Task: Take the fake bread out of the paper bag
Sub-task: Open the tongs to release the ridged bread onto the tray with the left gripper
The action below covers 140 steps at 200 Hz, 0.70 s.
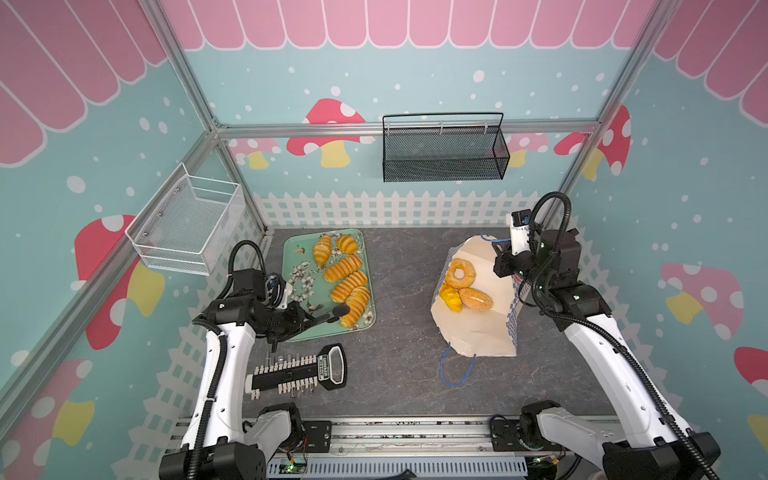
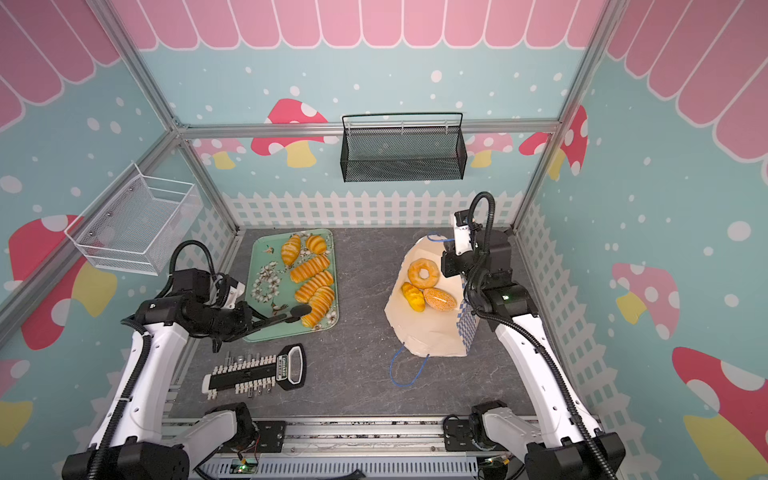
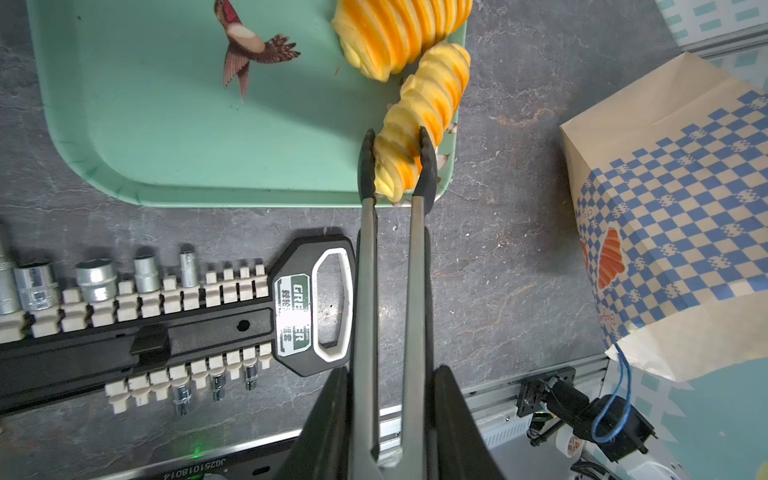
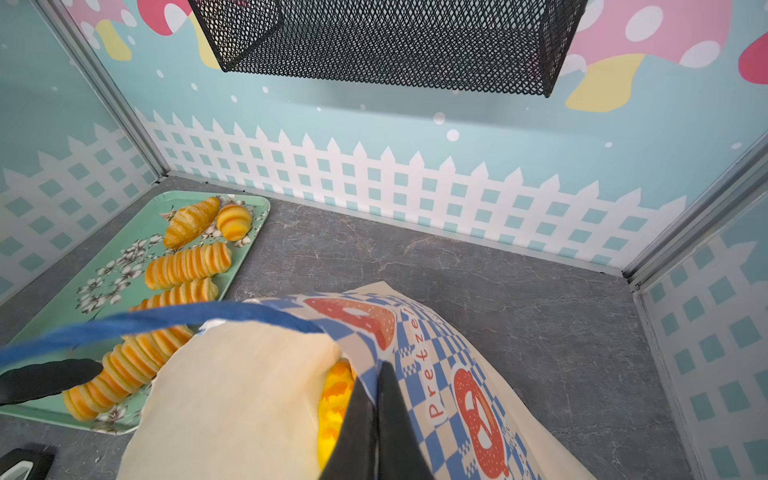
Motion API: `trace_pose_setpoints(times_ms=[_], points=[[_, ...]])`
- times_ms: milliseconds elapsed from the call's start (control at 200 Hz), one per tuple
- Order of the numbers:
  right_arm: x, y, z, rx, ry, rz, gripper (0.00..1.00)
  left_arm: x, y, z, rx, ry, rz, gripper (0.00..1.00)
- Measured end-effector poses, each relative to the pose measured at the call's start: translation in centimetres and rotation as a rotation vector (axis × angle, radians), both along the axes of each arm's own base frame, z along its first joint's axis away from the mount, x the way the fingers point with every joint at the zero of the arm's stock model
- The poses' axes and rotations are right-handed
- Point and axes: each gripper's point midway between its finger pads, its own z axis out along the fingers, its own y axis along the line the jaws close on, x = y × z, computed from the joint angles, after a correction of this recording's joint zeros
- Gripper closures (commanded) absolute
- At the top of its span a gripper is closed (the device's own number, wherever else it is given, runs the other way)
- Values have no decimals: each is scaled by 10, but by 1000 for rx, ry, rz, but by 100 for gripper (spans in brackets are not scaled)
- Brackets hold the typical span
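Cream paper bag (image 4: pixel 249 395) reads "Pretzel", right gripper (image 4: pixel 380 374) pinched on its rim; left gripper (image 3: pixel 392 374) clamps tongs (image 3: pixel 365 291) squeezing ribbed loaf (image 3: pixel 419 124); socket rack (image 3: pixel 208 336) label "GRE…ER", middle covered.

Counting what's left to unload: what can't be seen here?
Inside the paper bag, both top views: doughnut, bun and yellow roll may cover more bread; cannot tell.
Right wrist view: bag paper hides all but one yellow piece.
Right gripper fingertips, top views: its own wrist covers them.
Left gripper holding tongs, top views: jaws too dark.
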Motion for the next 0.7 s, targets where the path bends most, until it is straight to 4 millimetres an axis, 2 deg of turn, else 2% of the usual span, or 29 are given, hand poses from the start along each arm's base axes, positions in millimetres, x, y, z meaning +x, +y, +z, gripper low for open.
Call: trace_pose_setpoints(times_ms=[220, 465, 700], points=[[-1, 3, 0, 5, 2, 15, 100, 4, -3, 12, -17, -23, -20, 100], [-2, 4, 1, 8, 0, 23, 100, -1, -3, 8, -11, 1, -26, 100], [-3, 6, 1, 19, 2, 34, 100, -3, 7, 0, 52, 23, -13, 100]])
